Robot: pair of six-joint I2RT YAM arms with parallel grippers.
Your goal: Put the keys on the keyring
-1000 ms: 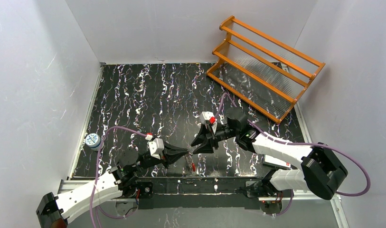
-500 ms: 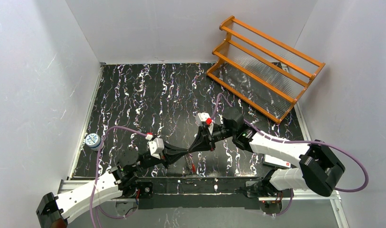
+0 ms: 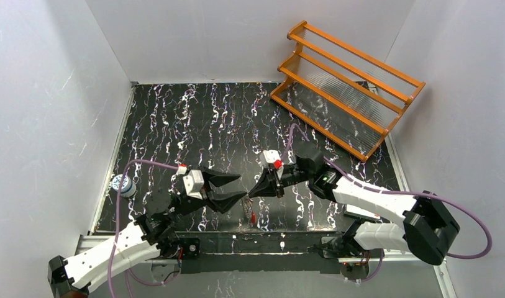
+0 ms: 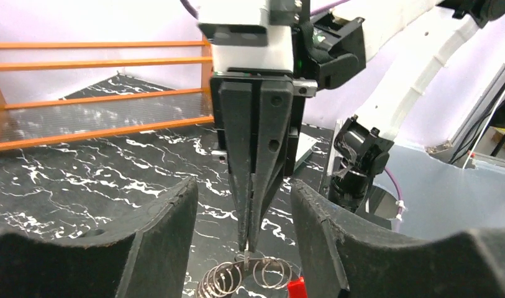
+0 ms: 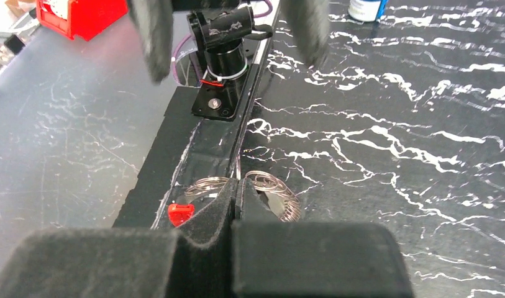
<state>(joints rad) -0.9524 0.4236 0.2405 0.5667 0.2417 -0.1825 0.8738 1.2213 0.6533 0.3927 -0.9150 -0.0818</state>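
Above the black marbled table (image 3: 175, 112), right fingers (image 4: 237, 161) pinch the keyring (image 4: 225, 278) (left fingers (image 4: 156, 242) spread wide, empty).

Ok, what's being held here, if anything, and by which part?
The right gripper is shut on the keyring, pinching the top of its wire coils. The left gripper is open, holding nothing.

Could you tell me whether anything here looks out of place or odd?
The keyring looks odd: its wire loops are fanned apart like a stretched spring on either side of the shut right gripper, by the near edge of the table. Nothing else stands out.
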